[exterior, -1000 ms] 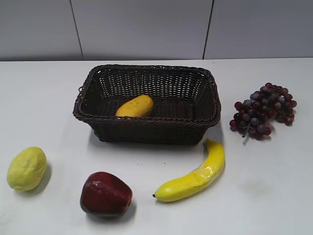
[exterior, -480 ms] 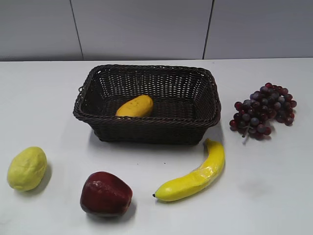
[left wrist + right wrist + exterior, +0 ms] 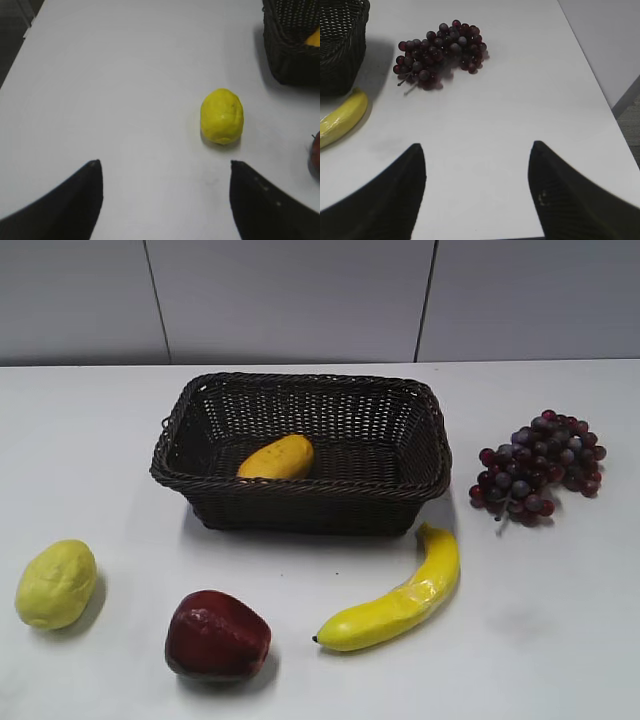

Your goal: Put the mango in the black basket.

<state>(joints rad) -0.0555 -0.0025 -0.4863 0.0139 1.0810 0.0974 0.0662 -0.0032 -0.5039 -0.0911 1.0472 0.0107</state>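
Note:
The orange-yellow mango (image 3: 276, 457) lies inside the black basket (image 3: 300, 495), near its front left wall. A sliver of the mango (image 3: 314, 39) shows in the basket's corner (image 3: 290, 60) in the left wrist view. The basket's corner also shows in the right wrist view (image 3: 340, 50). My left gripper (image 3: 165, 165) is open and empty over bare table, short of the lemon-like fruit. My right gripper (image 3: 477, 147) is open and empty over bare table. Neither gripper shows in the exterior view.
A pale yellow bumpy fruit (image 3: 56, 584) (image 3: 222, 116) lies front left, a dark red fruit (image 3: 216, 636) beside it. A banana (image 3: 400, 595) (image 3: 342, 117) lies before the basket. Purple grapes (image 3: 540, 468) (image 3: 440, 50) lie right. The table's right edge (image 3: 605, 95) is close.

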